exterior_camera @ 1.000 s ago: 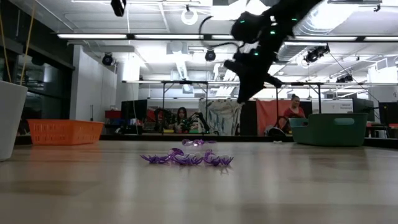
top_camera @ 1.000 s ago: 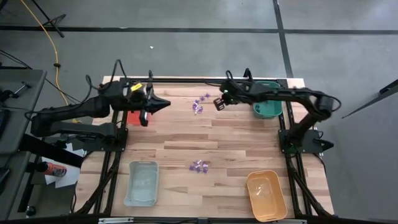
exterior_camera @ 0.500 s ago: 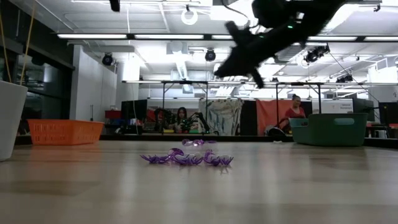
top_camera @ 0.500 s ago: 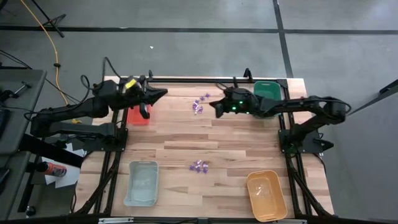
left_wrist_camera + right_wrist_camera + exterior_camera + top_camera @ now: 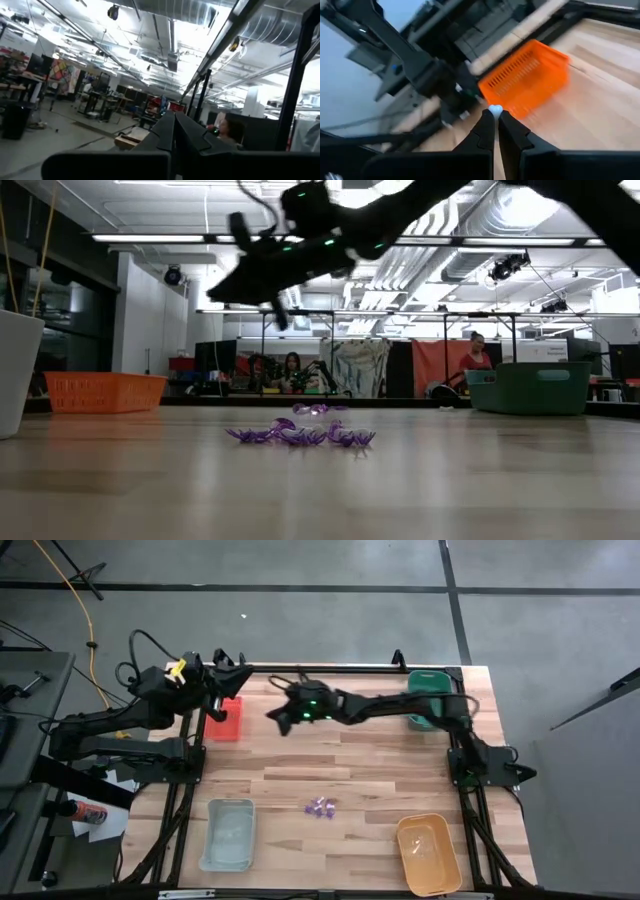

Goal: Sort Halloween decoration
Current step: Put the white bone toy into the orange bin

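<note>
Several tiny purple Halloween decoration pieces [image 5: 320, 807] lie clustered on the desk [image 5: 380, 765] toward six o'clock, between the pale blue tray [image 5: 228, 833] and orange tray [image 5: 429, 853]; their long axis is too small to tell. At twelve o'clock the right claw [image 5: 272, 714] stretches across, level and pointing to nine o'clock at the red tray [image 5: 228, 720], pinching a tiny whitish piece [image 5: 495, 109]. At ten o'clock the left claw [image 5: 238, 673] is closed, empty, tilted upward.
</note>
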Tool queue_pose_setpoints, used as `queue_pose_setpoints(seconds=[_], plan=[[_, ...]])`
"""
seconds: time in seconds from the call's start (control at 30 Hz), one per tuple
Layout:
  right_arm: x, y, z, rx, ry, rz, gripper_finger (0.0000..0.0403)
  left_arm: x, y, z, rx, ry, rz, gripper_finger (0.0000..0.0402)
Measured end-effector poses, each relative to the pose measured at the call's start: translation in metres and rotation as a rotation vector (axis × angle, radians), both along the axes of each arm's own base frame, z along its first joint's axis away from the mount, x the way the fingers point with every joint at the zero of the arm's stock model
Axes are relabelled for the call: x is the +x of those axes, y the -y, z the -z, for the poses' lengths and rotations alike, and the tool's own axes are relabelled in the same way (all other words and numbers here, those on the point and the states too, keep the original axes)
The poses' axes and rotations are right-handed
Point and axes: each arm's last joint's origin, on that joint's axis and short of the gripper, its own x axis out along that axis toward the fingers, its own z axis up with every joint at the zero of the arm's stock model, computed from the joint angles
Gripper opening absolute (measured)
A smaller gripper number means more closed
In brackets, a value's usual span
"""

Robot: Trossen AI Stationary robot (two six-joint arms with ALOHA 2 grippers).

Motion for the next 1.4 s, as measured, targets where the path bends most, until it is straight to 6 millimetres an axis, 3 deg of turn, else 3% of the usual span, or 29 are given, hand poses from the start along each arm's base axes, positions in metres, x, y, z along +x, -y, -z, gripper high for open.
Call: queue_pose_setpoints(seconds=[0.23, 0.5, 0.77, 1.17, 1.3, 1.4], plan=[[0.06, 0.01, 0.009, 0.083, 0.1, -0.059, 0.0, 0.0, 0.0, 0.0, -0.048, 0.01, 0.024, 0.0], [0.1, 0.01, 0.033, 0.139, 0.169, -0.064, 0.0, 0.001, 0.0, 0.002, -0.064, -0.003, 0.03, 0.0], [0.098, 0.006, 0.069, 0.156, 0.155, 0.08, 0.0, 0.003, -0.001, 0.006, -0.076, -0.051, 0.028, 0.0], [0.099, 0.0, 0.07, 0.069, 0.153, 0.081, 0.0, 0.004, -0.001, 0.014, -0.041, -0.149, 0.046, 0.0], [0.094, 0.026, 0.056, 0.09, 0.184, 0.065, 0.0, -0.012, 0.001, -0.004, 0.027, -0.076, 0.017, 0.0], [0.082, 0.054, 0.023, 0.072, 0.218, 0.032, 0.0, -0.027, 0.003, -0.016, 0.072, -0.026, -0.01, 0.0]])
